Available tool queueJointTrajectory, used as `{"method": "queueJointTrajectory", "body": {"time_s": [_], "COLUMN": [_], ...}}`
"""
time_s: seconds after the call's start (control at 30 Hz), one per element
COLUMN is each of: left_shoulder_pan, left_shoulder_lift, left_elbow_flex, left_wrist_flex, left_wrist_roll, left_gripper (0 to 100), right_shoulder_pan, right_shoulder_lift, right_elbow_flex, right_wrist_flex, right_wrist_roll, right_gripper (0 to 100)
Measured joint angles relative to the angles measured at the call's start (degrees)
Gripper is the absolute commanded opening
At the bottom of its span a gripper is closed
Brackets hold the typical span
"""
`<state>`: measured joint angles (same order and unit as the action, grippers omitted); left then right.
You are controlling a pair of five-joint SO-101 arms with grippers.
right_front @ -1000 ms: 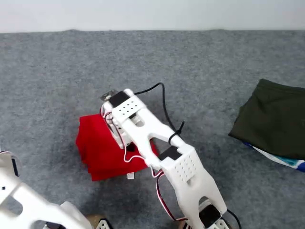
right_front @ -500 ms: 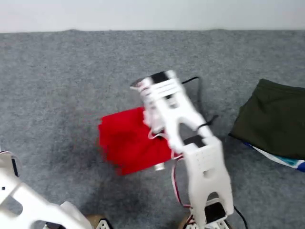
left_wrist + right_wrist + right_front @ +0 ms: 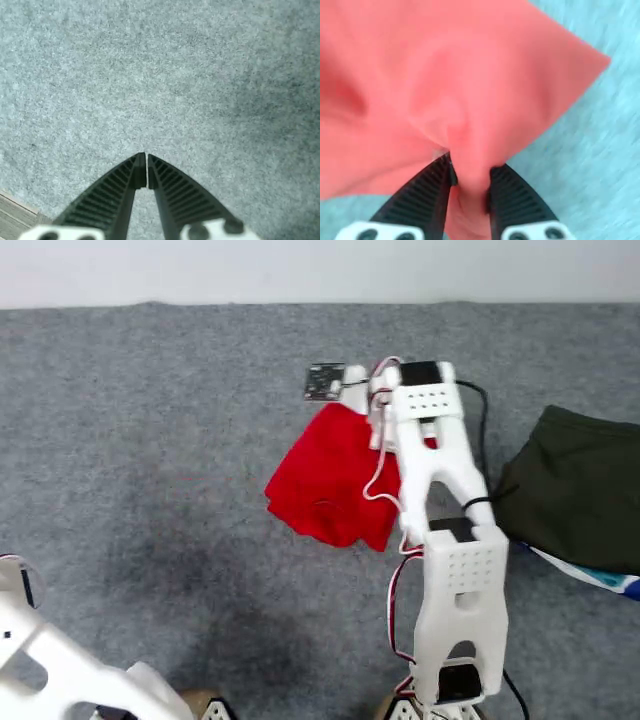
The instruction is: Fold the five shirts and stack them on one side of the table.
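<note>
A folded red shirt (image 3: 330, 480) lies on the grey table near its middle, lifted at one edge. My right gripper (image 3: 372, 408) is shut on that edge; in the right wrist view the red cloth (image 3: 445, 90) bulges between the black fingers (image 3: 432, 182) of the gripper (image 3: 468, 175). At the right edge lies a stack with a dark green folded shirt (image 3: 575, 490) on top and a white and blue one (image 3: 600, 578) under it. My left gripper (image 3: 146, 170) is shut on nothing, above bare carpet; its arm (image 3: 60, 665) sits at the front left corner.
The grey carpeted table (image 3: 150, 440) has free room across its left half and back. A white wall (image 3: 300, 270) borders the far edge. A strip of wooden floor (image 3: 12, 222) shows past the table edge in the left wrist view.
My right arm has swung to the right and toward the back, carrying the red shirt from left of centre toward the dark green stack. The left arm has kept still.
</note>
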<state>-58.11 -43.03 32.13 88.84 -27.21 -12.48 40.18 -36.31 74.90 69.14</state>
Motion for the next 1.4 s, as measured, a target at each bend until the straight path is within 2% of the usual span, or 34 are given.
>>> {"method": "queueJointTrajectory", "body": {"time_s": [0.1,0.17,0.3,0.5,0.63,0.93,1.13,1.4], "left_shoulder_pan": [0.00,0.00,0.00,0.00,0.00,0.00,0.00,0.00], "left_shoulder_lift": [0.00,0.00,0.00,0.00,0.00,0.00,0.00,0.00], "left_elbow_flex": [0.00,0.00,0.00,0.09,0.09,0.09,0.09,0.09], "left_wrist_flex": [-0.35,-0.35,-0.35,-0.35,-0.35,-0.35,-0.35,-0.35], "left_wrist_roll": [-0.09,-1.23,-3.69,-4.04,-4.04,-4.13,-4.13,-4.13], "left_gripper": [2,2,2,2,2,2,2,2], "right_shoulder_pan": [-2.02,-2.20,-2.11,-5.19,-7.65,-10.55,-16.18,-16.62], "right_shoulder_lift": [0.00,0.00,-3.43,-7.56,-8.00,0.88,8.35,6.68], "right_elbow_flex": [-0.79,-2.20,-3.43,-3.43,-3.43,-3.43,-3.43,-5.36], "right_wrist_flex": [-0.88,-0.97,3.43,17.41,23.56,23.38,24.00,25.49], "right_wrist_roll": [-6.68,-13.19,-26.99,-40.88,-45.10,-57.49,-60.04,-60.22], "right_gripper": [27.1,27.1,21.7,0.6,0.9,1.0,1.0,1.0]}}
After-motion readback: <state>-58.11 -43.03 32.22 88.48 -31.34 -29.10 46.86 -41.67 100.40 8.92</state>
